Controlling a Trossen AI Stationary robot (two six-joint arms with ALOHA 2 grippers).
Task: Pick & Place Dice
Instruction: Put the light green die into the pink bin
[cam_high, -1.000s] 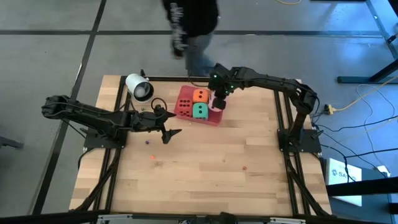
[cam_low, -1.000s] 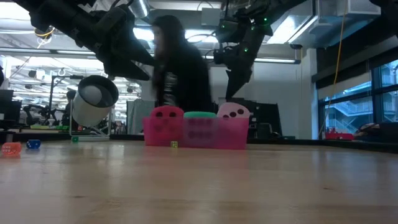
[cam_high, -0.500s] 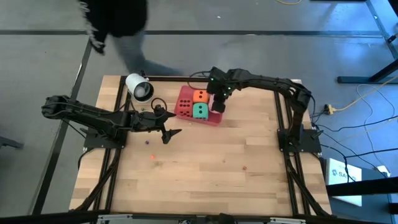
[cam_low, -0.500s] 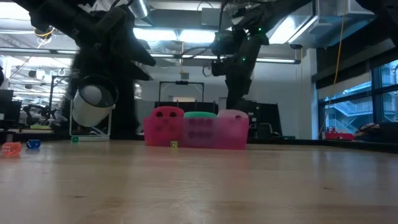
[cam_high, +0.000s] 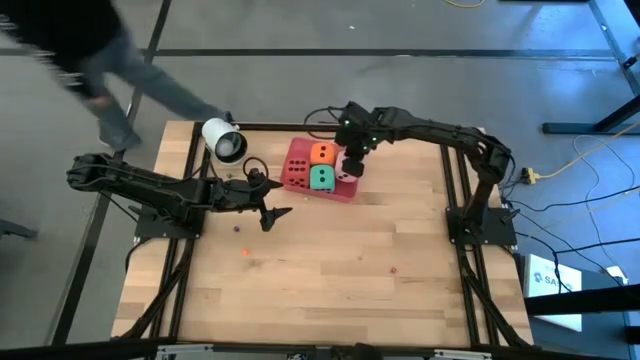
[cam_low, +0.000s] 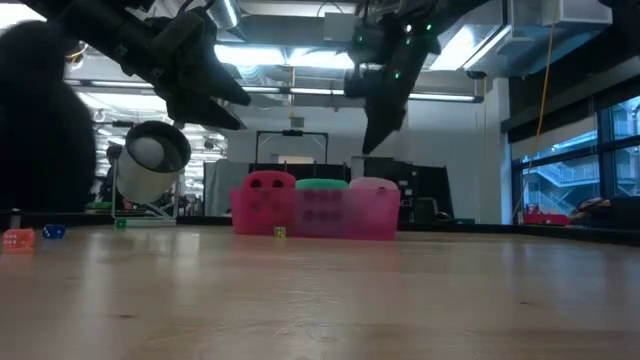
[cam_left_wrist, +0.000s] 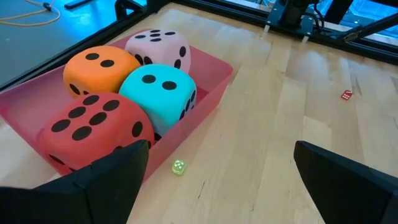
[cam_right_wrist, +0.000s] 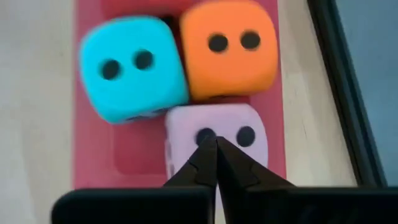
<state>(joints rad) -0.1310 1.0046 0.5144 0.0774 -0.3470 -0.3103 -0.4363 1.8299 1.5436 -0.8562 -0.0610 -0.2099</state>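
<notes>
Jaws pinched together and empty on the right gripper (cam_high: 350, 168), hovering over the light pink die (cam_right_wrist: 217, 135). All four dice sit in the pink tray (cam_left_wrist: 214, 93), seemingly already placed. Left gripper (cam_high: 270, 207), spread wide, waits at seven o'clock. Next: draw back from the tray.

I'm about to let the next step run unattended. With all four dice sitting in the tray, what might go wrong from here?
The right claw is shut and hangs just above the light pink die; descending, it may only poke it.

The four dice are close together in the pink tray, leaving some finger room beside the green die and the light pink die.

A missed grip could drag the tray.
</notes>
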